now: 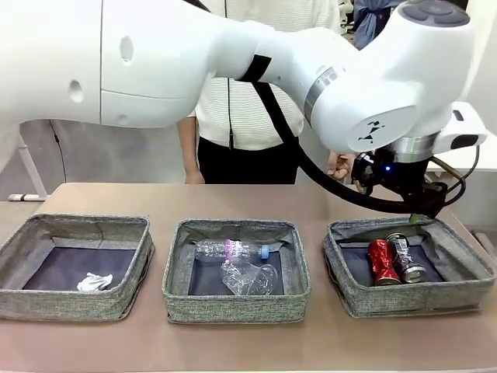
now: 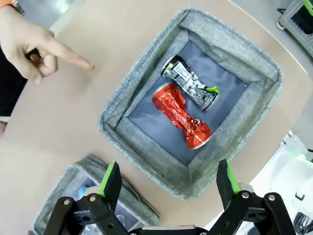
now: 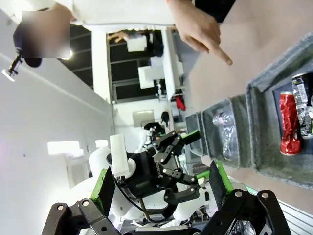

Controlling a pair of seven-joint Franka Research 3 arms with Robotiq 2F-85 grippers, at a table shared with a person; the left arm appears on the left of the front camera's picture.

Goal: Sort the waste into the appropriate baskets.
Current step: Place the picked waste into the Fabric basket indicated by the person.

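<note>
Two cans, red can & dark can, lie in right basket; light, dented, slick, so pinch mid-body. Left gripper spread wide, empty; right gripper likewise

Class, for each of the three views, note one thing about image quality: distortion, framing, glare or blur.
Front view: the near white arm looms large and blocks much of the person. Left wrist view: wide-angle bending curves the basket walls; the red can is sharp. Right wrist view: rolled sideways, with bright glare on the white wall.
</note>
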